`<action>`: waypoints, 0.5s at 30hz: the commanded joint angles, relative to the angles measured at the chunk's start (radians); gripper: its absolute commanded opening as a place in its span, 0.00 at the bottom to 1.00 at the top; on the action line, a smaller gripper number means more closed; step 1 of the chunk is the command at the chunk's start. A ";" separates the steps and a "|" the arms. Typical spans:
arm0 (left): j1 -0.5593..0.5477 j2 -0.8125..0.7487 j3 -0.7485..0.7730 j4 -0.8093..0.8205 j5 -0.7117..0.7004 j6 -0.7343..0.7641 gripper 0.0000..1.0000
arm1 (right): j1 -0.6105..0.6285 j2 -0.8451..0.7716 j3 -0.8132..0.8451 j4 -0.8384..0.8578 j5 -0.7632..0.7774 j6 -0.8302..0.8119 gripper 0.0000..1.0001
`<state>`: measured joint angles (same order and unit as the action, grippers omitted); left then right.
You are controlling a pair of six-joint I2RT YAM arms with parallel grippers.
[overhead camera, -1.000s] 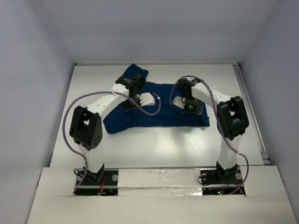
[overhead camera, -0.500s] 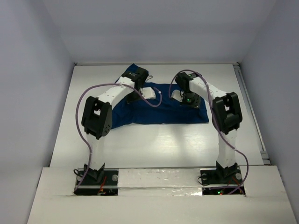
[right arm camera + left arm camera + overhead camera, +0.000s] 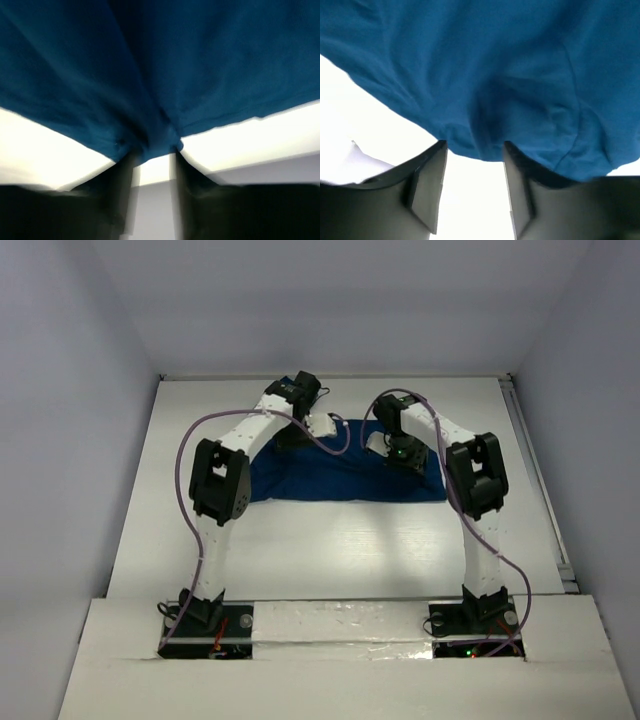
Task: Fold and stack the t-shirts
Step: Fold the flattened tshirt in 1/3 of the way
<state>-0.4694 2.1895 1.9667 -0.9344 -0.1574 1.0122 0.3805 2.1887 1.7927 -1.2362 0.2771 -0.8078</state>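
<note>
Count: 1 t-shirt (image 3: 340, 480), 2 arms, 2 grippers, 2 fingers each. No second shirt and no stack in any view.

Top view:
- The shirt is dark blue and lies flat on the white desk (image 3: 330, 540), far-centre, as a wide band. Its near edge is fairly straight.
- A bit of the cloth pokes out toward the far left, under the left arm (image 3: 222, 485).
- Left arm and right arm (image 3: 475, 480) both reach forward and bend inward. Their wrists sit over the far half of the shirt, left wrist above its far-left part, right wrist above its centre-right.
- The fingertips are hidden under the wrists here, so the gap can't be read from this view.

Left wrist view:
- Left gripper (image 3: 475, 150): fingers (image 3: 427, 185) are clearly parted, a medium gap with bright desk showing between them.
- The shirt edge runs right across the tips. The cloth isn't clamped along the fingers. Contact at the very tips, can't tell.
- A seam line and soft wrinkles show in the cloth, which the top view doesn't resolve.

Right wrist view:
- The picture is blurred.
- Right gripper (image 3: 152, 152): fingers (image 3: 117, 200) are parted, but the gap is narrower than on the left, with light background between them.
- The shirt edge puckers down to the tips. Too blurred to tell whether the tips touch it.

Neither wrist view shows the other arm or the shirt's overall outline.
</note>
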 commanded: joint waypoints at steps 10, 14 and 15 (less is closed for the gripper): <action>0.002 -0.034 -0.011 -0.061 0.058 -0.018 0.65 | -0.025 -0.043 0.105 0.205 0.146 -0.002 0.85; 0.011 -0.062 -0.029 -0.078 0.067 -0.024 0.63 | -0.034 -0.041 0.099 0.277 0.201 0.027 0.84; 0.011 -0.071 -0.046 -0.076 0.067 -0.029 0.62 | -0.034 -0.043 0.102 0.273 0.180 0.036 0.83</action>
<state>-0.4679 2.2070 1.9522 -0.9634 -0.1123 0.9951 0.3599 2.1883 1.8584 -1.0458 0.4088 -0.7898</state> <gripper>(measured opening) 0.631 0.839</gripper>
